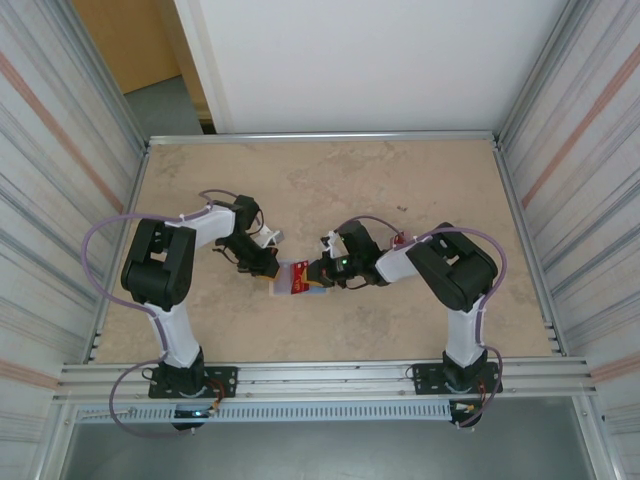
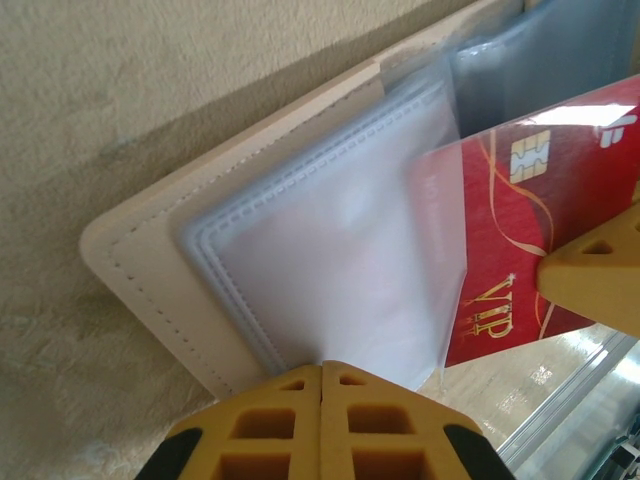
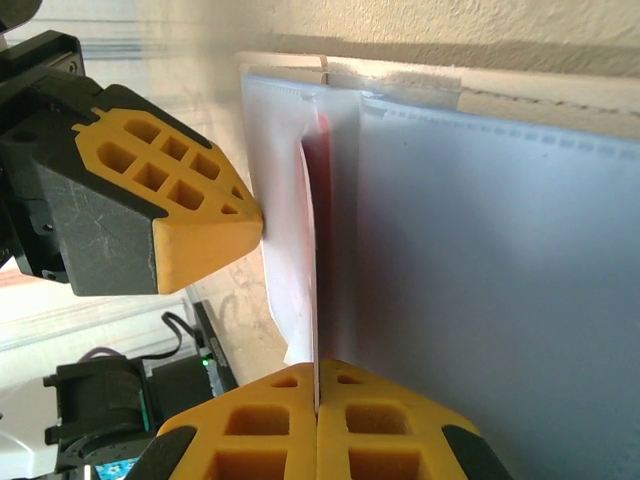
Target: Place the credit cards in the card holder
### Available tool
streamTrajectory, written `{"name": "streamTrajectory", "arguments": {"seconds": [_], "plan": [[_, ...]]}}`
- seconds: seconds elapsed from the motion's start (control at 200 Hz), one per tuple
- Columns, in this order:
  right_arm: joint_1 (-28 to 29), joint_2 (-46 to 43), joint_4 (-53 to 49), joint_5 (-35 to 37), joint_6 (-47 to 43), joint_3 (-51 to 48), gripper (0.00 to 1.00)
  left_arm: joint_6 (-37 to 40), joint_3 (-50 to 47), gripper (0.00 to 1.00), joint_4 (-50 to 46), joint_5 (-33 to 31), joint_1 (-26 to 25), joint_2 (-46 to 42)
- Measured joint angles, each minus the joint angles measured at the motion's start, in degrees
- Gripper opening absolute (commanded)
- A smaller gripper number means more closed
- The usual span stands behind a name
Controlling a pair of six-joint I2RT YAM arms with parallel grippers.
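Note:
The beige card holder [image 1: 281, 288] lies open on the table between the two arms, its stitched cover [image 2: 150, 255] and pale pockets [image 3: 500, 250] facing up. My left gripper [image 2: 322, 368] is shut on the edge of one translucent pocket sleeve [image 2: 330, 250], holding it up. My right gripper [image 3: 317, 368] is shut on a red credit card [image 2: 520, 230] marked VIP. The card is seen edge-on [image 3: 321, 160], with its leading end partly inside that sleeve. In the top view the left gripper [image 1: 266, 266] and right gripper [image 1: 318, 272] almost meet over the red card [image 1: 300, 276].
Bare table lies just beyond the wallet's near side. The left gripper's fingers [image 3: 200, 225] sit very close to the card on its left. Metal frame rails [image 1: 320, 372] and corrugated walls [image 1: 60, 150] bound the table.

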Motion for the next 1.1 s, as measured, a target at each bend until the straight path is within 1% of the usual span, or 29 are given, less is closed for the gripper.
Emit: {"name": "streamTrajectory", "arguments": {"seconds": [0.426,0.867,0.947,1.098], "plan": [[-0.04,2.01,4.74,0.17,0.04,0.0,0.0,0.0,0.0,0.0,0.0,0.33,0.0,0.0],[0.17,2.93,6.93,0.39,0.83,0.0,0.0,0.0,0.0,0.0,-0.02,0.35,0.0,-0.02],[0.48,2.95,7.54,0.68,1.49,-0.07,0.03,-0.02,0.0,0.01,-0.04,-0.11,0.0,-0.35],[0.87,2.95,7.74,1.51,1.53,-0.24,0.04,0.0,0.11,0.03,-0.85,-1.46,0.0,-1.57]]}}
